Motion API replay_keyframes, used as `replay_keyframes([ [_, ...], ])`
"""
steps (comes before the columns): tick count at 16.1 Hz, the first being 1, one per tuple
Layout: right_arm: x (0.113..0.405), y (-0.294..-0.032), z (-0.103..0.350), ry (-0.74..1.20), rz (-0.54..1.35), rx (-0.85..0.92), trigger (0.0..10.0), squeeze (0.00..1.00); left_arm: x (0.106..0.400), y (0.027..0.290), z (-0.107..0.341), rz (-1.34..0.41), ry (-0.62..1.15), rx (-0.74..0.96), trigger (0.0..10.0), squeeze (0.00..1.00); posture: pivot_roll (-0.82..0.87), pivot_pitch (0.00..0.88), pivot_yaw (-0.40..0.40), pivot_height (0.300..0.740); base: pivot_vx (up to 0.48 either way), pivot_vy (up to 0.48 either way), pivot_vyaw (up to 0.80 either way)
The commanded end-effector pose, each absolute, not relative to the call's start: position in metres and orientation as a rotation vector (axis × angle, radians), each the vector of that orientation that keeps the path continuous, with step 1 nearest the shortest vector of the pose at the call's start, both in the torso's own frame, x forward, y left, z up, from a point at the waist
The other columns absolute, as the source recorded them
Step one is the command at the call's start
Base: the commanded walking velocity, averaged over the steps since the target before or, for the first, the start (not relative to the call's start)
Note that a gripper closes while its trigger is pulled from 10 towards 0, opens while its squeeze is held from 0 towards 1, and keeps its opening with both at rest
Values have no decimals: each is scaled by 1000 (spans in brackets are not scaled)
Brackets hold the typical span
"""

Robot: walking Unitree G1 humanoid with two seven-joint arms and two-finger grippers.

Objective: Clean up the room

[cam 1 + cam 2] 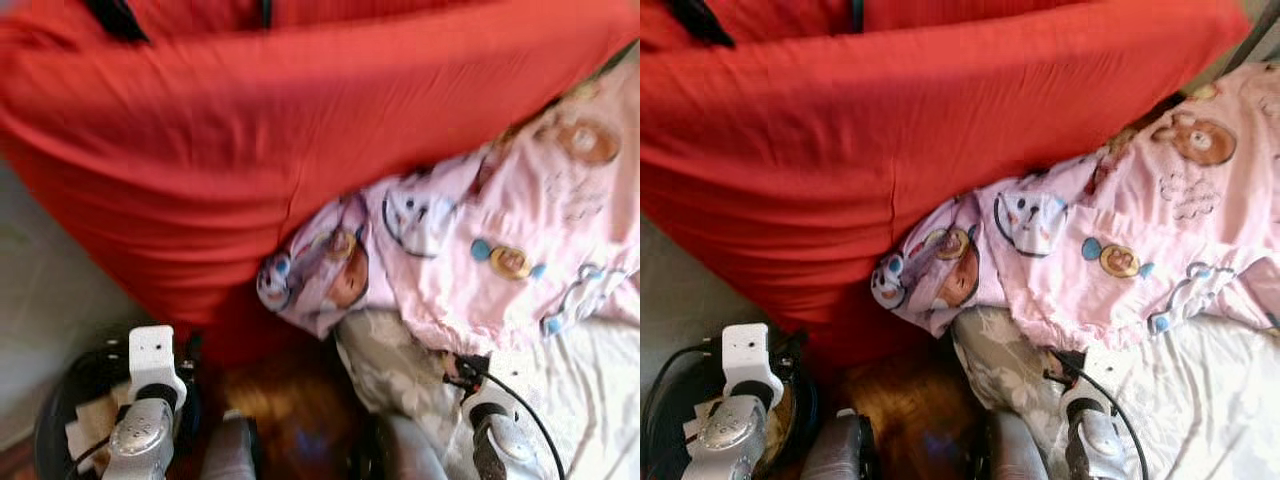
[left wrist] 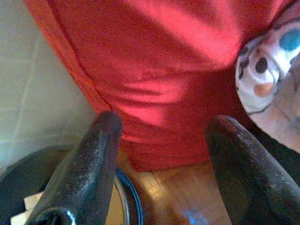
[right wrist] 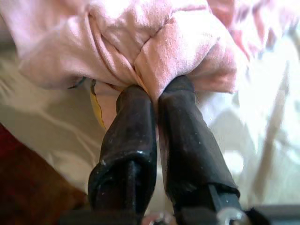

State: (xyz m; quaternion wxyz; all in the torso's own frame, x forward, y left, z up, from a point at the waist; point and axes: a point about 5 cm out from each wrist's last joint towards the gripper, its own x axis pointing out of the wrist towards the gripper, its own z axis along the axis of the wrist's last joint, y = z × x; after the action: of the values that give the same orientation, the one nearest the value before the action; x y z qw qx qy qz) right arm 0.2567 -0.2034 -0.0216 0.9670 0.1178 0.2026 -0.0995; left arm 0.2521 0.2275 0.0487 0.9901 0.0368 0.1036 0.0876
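Observation:
A pink blanket [image 1: 500, 240] printed with cartoon animals lies crumpled on a pale bed sheet [image 1: 590, 390] at the right. My right gripper [image 3: 157, 91] is shut on a fold at the blanket's [image 3: 178, 42] near edge, pink cloth bunched between its fingertips. In the eye views that gripper [image 1: 465, 365] sits just under the blanket's hem. My left gripper [image 2: 166, 119] is open and holds nothing. It hangs low at the left, in front of a big red cloth-covered mass [image 2: 154, 61].
The red mass [image 1: 280, 130] spans the upper part of the eye views and presses against the blanket. A round black bin [image 1: 60, 410] with scraps inside sits under my left arm [image 1: 150, 370]. Wooden floor [image 1: 290, 400] shows between my legs, a pale wall [image 1: 40, 270] at the left.

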Motion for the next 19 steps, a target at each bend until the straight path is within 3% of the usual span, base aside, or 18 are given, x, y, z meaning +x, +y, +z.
replay_keyframes([
  [1,251,-205,-25,416,-214,237,10000,0,246,221,26,130,297,83,10000,0,-6,56,-31,656,0,0,0],
  [6,252,-200,-24,391,-190,243,10000,0,235,199,-18,39,470,51,10000,0,-15,5,-22,656,0,0,0],
  [12,253,-192,-26,415,-162,211,10000,0,220,201,-49,50,632,95,10000,0,-23,0,-20,740,0,0,0],
  [19,239,-196,-38,482,-188,198,10000,0,204,197,-67,27,768,123,10000,0,-27,0,-25,740,0,0,0],
])
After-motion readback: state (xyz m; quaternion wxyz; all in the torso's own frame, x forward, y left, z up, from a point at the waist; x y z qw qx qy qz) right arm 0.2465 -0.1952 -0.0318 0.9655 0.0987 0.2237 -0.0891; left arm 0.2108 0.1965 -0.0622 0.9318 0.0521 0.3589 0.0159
